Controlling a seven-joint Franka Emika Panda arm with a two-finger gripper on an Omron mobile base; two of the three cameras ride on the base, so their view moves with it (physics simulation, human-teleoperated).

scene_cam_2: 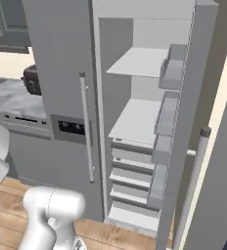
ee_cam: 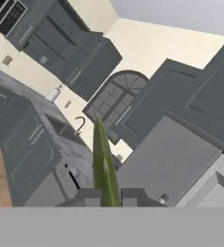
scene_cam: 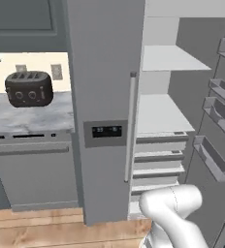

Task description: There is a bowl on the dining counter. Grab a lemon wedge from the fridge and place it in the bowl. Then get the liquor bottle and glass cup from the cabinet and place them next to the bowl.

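In the hand view my gripper (ee_cam: 109, 197) is shut on the lemon wedge (ee_cam: 103, 159), a thin yellow-green sliver standing up between the two dark fingertips (ee_cam: 86, 195). The hand points up and away across the kitchen. The fridge (scene_cam: 104, 97) is tall and grey. Its left door is closed, with the dark dispenser panel, and its right door (scene_cam_2: 203, 122) is swung wide open on bare white shelves (scene_cam_2: 135, 119) and drawers. My white arm rises at the bottom of both base views. The bowl, dining counter, liquor bottle and glass cup are out of view.
A dark toaster (scene_cam: 29, 88) sits on the marble worktop (scene_cam: 32, 118) left of the fridge, above a grey dishwasher front. Dark grey wall cabinets (ee_cam: 75, 53), a paper towel roll (ee_cam: 52, 95) and a sink faucet (ee_cam: 80, 123) appear in the hand view. The floor is wood.
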